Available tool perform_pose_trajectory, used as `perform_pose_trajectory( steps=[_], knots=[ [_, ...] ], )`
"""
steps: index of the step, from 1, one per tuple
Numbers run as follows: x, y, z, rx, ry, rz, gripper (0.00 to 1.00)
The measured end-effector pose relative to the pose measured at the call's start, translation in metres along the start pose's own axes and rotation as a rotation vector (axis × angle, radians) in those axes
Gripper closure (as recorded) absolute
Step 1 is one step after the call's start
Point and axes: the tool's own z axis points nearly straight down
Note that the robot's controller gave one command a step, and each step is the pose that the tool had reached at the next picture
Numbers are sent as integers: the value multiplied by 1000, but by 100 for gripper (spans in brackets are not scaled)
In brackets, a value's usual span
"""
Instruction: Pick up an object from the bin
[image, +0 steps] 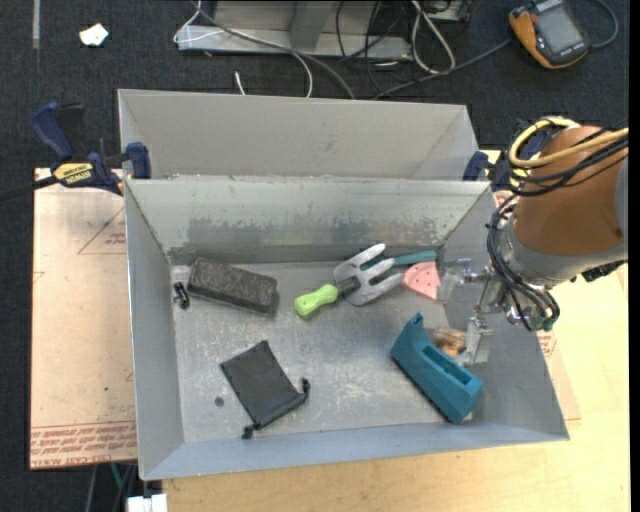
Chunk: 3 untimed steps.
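- Teal plastic is making up the thing nearest to the gripper (474, 335): a tape dispenser (435, 375), long and wedge-like, with a dark slot running along its top.
- This dispenser is lying on the floor of the grey metal bin (300, 215), close to the bin's right wall and toward the near edge, and it is slanting from upper left to lower right.
- A small brownish part (450, 345) is showing at the dispenser's upper side; I cannot tell what it is.
- The gripper is hanging just above and to the right of the dispenser's middle, very near the brownish part. I cannot tell whether the tool is spread or pressed together, or whether it is touching the dispenser.
- The arm's orange cover (575, 200) with its cables is standing above and to the right of the dispenser, over the bin's rim.
- A pink flat piece (423, 281) is lying just above the dispenser.
- A tool with a green handle (318, 299) and a pale forked head is lying up and to the left of the dispenser.
- A grey block (232, 285) is lying far to the upper left of the dispenser.
- A black flat pouch (260, 382) is lying well apart to the dispenser's left.
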Motion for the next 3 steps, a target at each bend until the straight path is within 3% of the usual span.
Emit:
perform_pose_trajectory(
  steps=[1, 2, 3],
  knots=[
    [-2, 0, -4, 1, -7, -3, 0],
    [7, -24, 64, 0, -10, 110, 0],
    [6, -27, 95, -4, -7, 144, 0]
  ],
)
